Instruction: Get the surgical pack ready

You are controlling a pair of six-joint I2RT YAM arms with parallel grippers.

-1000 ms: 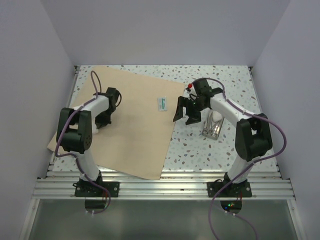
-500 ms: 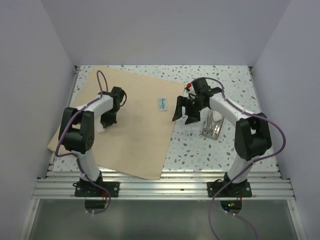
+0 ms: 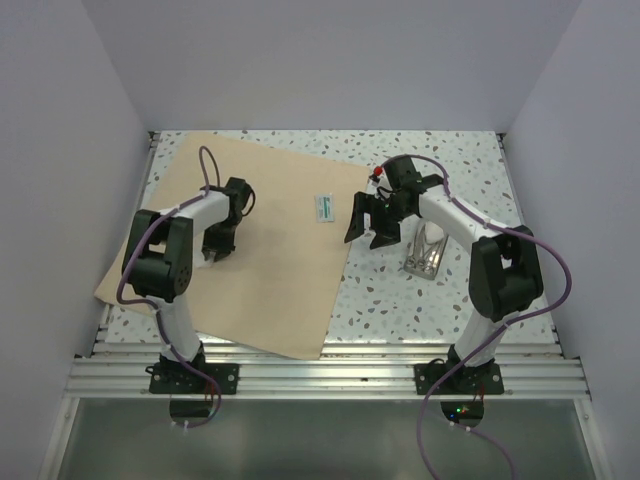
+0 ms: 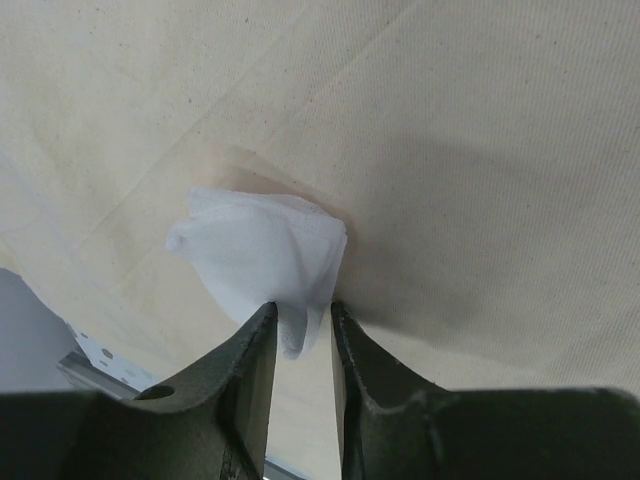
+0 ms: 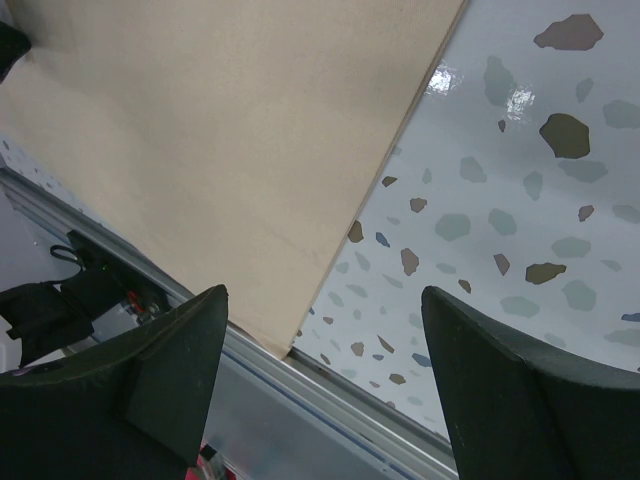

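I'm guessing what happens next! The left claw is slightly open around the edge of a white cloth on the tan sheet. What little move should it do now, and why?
Probably close the fingers on the gauze's edge. The left gripper is slightly open around one edge of it, the gauze lies crumpled on the wrap sheet, and the pack likely needs it lying flat.

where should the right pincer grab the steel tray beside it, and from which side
Probably by the raised rim at the near short end of the steel tray, coming straight down from above with one finger inside the wall and one outside. The tray lies flat on the table, so only its thin upright wall offers a hold. The right pincer is open and close by.
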